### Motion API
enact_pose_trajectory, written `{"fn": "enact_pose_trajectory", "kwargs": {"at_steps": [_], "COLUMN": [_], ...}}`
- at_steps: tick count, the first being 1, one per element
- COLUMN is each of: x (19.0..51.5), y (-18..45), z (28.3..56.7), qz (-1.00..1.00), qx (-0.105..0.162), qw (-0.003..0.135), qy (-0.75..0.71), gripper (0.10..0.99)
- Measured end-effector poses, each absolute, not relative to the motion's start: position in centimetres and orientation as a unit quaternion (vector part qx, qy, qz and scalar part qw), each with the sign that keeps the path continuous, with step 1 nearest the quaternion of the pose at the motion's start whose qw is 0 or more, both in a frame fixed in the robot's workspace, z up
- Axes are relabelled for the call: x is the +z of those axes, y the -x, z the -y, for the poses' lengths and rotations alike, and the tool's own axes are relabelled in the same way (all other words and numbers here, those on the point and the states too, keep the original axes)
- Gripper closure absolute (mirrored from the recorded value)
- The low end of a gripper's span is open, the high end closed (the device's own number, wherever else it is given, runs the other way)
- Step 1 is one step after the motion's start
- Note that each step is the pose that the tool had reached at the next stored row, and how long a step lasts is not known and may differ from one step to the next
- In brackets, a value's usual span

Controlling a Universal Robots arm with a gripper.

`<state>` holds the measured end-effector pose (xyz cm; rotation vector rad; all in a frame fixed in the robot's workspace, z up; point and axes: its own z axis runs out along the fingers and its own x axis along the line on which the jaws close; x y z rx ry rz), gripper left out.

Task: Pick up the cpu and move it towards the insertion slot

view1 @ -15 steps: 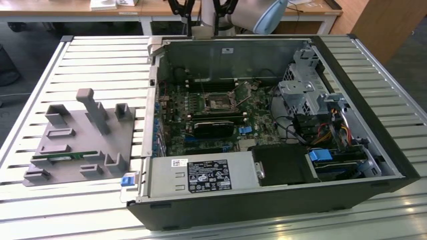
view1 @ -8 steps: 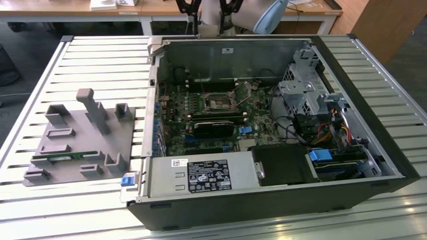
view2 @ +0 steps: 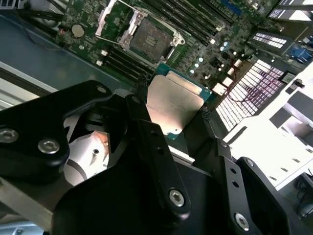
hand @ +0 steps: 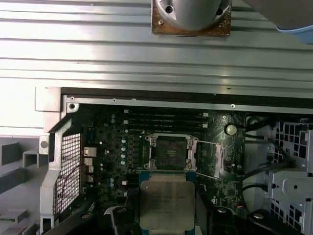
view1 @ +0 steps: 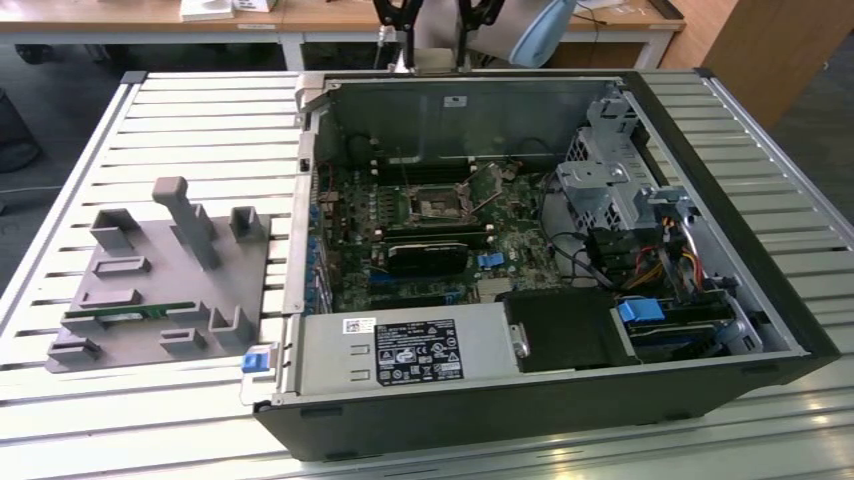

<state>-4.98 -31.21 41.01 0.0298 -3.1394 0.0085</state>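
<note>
End effector [view2: 171, 115] grips the cpu [view2: 173, 103], lifted.
In the first wrist view the cpu hangs at 6 o'clock of the insertion slot [hand: 169, 152], near but not yet over it.

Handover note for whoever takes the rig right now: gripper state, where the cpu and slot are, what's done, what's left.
Gripper: shut on the cpu, one black finger on each side of it, seen in both wrist views.
Cpu: off its rest, held in the air above the open computer case, silvery top facing the cameras.
Insertion slot: on the motherboard inside the case, its metal frame open, dark centre bare; in the first wrist view it lies just beyond the cpu's edge.
Done: pickup, and most of the carry towards the slot.
Left: closing the remaining gap to the slot.
</note>
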Motion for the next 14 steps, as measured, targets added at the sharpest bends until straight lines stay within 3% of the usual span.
{"fn": "enact_pose_trajectory", "kwargs": {"at_steps": [14], "x": [40.8], "y": [3.1], "z": [31.2], "qz": [1.000], "qx": [0.003], "qw": [0.001], "qy": [-0.009], "gripper": [0.545]}}
